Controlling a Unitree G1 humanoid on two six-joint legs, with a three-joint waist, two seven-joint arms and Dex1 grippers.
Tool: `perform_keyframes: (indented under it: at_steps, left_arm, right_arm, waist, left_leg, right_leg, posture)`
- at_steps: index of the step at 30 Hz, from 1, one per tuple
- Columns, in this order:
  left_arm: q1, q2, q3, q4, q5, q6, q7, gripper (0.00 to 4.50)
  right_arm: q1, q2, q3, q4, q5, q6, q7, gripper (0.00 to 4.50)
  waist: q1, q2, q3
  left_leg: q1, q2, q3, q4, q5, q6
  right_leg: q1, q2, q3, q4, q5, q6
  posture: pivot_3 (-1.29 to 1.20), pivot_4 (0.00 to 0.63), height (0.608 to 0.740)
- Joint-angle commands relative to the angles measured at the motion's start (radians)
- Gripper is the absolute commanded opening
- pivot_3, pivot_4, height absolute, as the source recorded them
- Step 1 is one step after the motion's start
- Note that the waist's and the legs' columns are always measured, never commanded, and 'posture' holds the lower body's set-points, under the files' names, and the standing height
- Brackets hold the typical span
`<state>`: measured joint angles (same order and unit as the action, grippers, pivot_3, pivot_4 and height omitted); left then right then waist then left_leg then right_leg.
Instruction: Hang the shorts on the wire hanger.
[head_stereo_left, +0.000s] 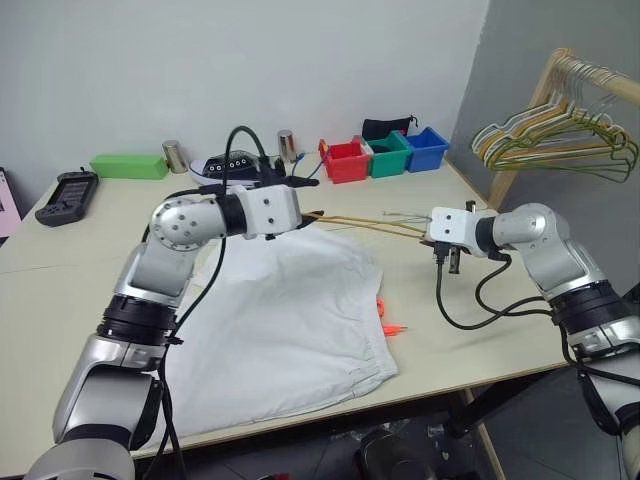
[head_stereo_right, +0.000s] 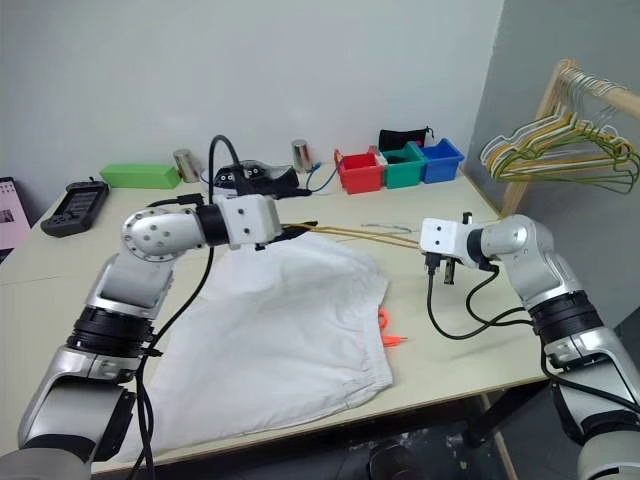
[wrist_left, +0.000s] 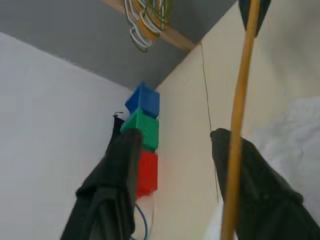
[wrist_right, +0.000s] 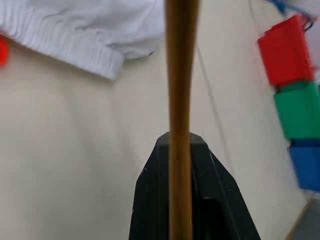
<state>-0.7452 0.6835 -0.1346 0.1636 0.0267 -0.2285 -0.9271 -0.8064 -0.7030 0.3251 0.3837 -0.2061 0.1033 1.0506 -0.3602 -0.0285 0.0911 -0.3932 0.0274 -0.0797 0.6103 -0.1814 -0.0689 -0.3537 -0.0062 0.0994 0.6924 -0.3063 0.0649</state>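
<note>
Head cameras first: the shorts (head_stereo_left: 285, 320) lie spread flat on the table (head_stereo_left: 70, 270), waistband toward the right edge, with the orange-red drawstring tips (head_stereo_left: 390, 320) poking out beside it. The wire hanger (head_stereo_left: 365, 224) stretches above the top edge of the shorts, running between the two grippers. The left gripper (head_stereo_left: 303, 196) sits at one end of it, over the shorts' far corner; the right gripper (head_stereo_left: 452, 262) is at the other end, off to the side of the fabric. Red, green and blue bins (head_stereo_left: 385, 155) line the back of the table, and a bunch of hangers (head_stereo_left: 560, 140) hangs on a wooden rack to the right.

Left wrist view: the fingers (wrist_left: 117, 185) are parted with a clear gap. The hanger's yellow wire (wrist_left: 239, 120) runs along the front of one finger, not between them, so nothing is gripped here.

Right wrist view: the jaws are pinched together right on the hanger wire (wrist_right: 179, 75), which runs straight up out of the closed fingertips (wrist_right: 165, 160). The waistband (wrist_right: 65, 45) lies well ahead of them on the table.
</note>
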Motion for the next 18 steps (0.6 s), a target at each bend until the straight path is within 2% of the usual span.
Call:
perform_keyframes:
  at_steps: [1,5,7,9,13,14,18]
  left_arm:
    - [0.055,0.046,0.08,-0.12,-0.131,0.135,-0.056,3.14]
    - [0.17,0.064,0.132,-0.276,-0.25,0.33,-0.062,4.14]
    - [0.289,0.073,0.166,-0.388,-0.34,0.477,-0.053,4.44]
    - [0.403,0.078,0.191,-0.494,-0.409,0.593,-0.035,4.44]
    - [0.627,0.088,0.219,-0.667,-0.449,0.678,-0.004,4.44]
    - [0.674,0.092,0.226,-0.696,-0.449,0.683,0.002,4.44]
    - [0.794,0.092,0.273,-0.784,-0.479,0.727,0.034,4.44]
  right_arm:
    - [0.022,-0.048,-0.067,-0.029,0.103,0.183,0.135,0.0]
    - [0.088,-0.139,-0.076,-0.093,0.198,0.379,0.31,0.0]
    - [0.133,-0.222,-0.075,-0.151,0.295,0.589,0.445,0.0]
    - [0.193,-0.314,-0.062,-0.222,0.399,0.766,0.544,0.0]
    - [0.314,-0.511,0.004,-0.376,0.676,1.045,0.564,0.0]
    - [0.337,-0.536,0.009,-0.4,0.723,1.105,0.564,0.0]
    - [0.463,-0.585,-0.024,-0.479,0.863,1.265,0.543,0.0]
  waist:
    - [0.0,0.0,0.0]
    - [0.008,0.001,0.0]
    - [0.012,0.002,0.0]
    - [0.016,0.002,0.0]
    - [0.035,0.001,0.001]
    - [0.037,0.001,0.002]
    - [0.052,-0.002,0.004]
  left_leg:
    - [0.0,0.0,0.0,0.0,0.0,0.0]
    - [0.0,0.0,-0.001,0.0,0.0,0.0]
    - [-0.001,0.001,-0.001,0.0,0.0,0.0]
    - [0.0,0.001,0.0,-0.001,0.0,0.0]
    - [0.0,0.002,0.0,-0.002,-0.001,0.0]
    - [0.0,0.002,0.0,-0.002,-0.001,0.0]
    - [0.003,0.002,0.0,-0.002,-0.002,-0.002]
  right_leg:
    - [0.0,0.0,0.0,0.0,0.0,0.0]
    - [0.001,0.0,-0.001,-0.001,-0.001,-0.001]
    - [0.001,0.0,-0.001,-0.002,-0.001,-0.001]
    - [0.001,0.0,0.0,-0.002,-0.001,-0.001]
    - [0.001,0.0,-0.001,-0.003,-0.002,-0.003]
    - [0.001,0.0,-0.001,-0.004,-0.006,-0.009]
    - [0.002,0.0,-0.001,-0.006,-0.006,-0.01]
  posture:
    - [-0.23,0.011,0.74]
    - [-0.22,0.015,0.74]
    - [-0.21,0.019,0.74]
    - [-0.2,0.025,0.74]
    - [-0.17,0.035,0.74]
    - [-0.17,0.035,0.74]
    - [-0.16,0.042,0.74]
